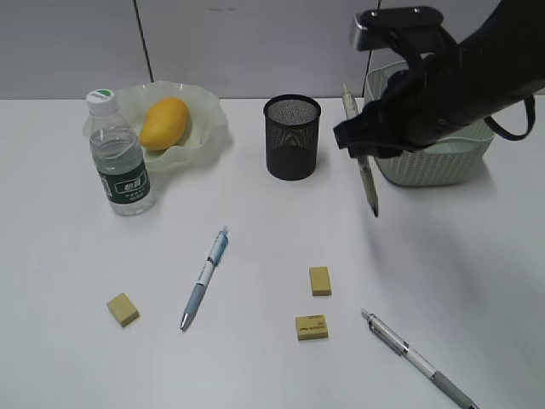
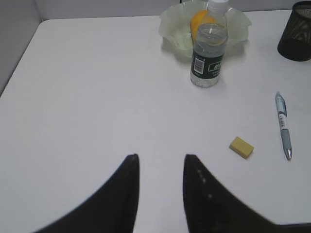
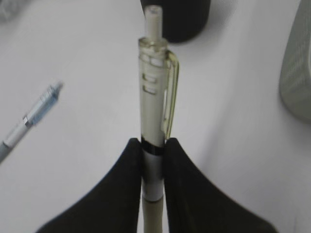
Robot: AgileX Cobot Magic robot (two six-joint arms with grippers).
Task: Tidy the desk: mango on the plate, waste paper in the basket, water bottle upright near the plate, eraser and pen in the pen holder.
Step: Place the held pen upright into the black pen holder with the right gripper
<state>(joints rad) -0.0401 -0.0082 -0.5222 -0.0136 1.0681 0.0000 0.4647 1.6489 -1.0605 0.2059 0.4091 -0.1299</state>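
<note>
Pen in grasp: a clear-bodied pen (image 3: 154, 116) is clamped between the fingers of the right hand (image 3: 153, 167), held off the tabletop (image 1: 255, 341) just right of the pen holder (image 1: 292, 136), tip pointing down and toward the near side.
Right hand: closed on that pen, in front of the basket (image 1: 434, 162) at the far right.
Left hand: (image 2: 160, 167) fingers apart, holding nothing, over bare tabletop at the near left.
Mango: (image 1: 163, 123) lies in the plate (image 1: 204, 136) at the far left.
Water bottle: (image 1: 119, 158) stands upright, just near-left of the plate.
Other pens: a blue one (image 1: 204, 278) lies near centre-left; a grey one (image 1: 417, 358) lies near right.
Erasers: three yellow blocks lie on the near tabletop, one at left (image 1: 123, 309), two close together at centre (image 1: 319, 280) (image 1: 312, 326).
</note>
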